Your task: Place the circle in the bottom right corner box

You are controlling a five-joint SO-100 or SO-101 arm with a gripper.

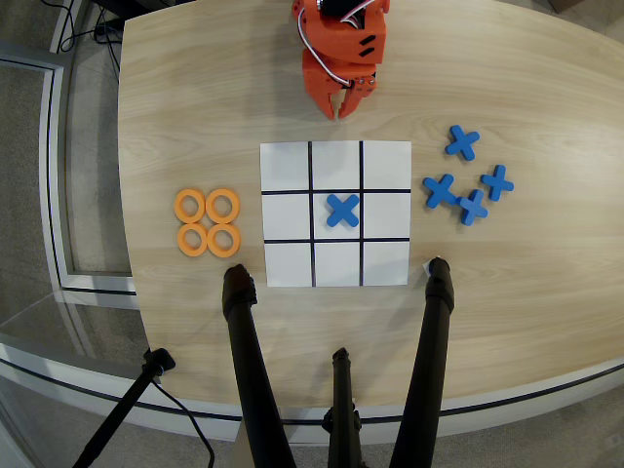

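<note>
Several flat orange rings (207,222) lie in a square cluster on the wooden table, left of the white 3x3 grid sheet (287,167). The grid's bottom right corner cell (386,263) is blank. A blue cross (342,210) lies in the centre cell. My orange gripper (339,111) hangs at the top of the overhead view, just above the grid's upper edge, far from the rings. Its fingertips nearly touch and hold nothing.
Several blue crosses (466,180) lie scattered right of the grid. Three black tripod legs (249,361) rise from the table's near edge below the grid. The table's left edge (127,195) runs close to the rings.
</note>
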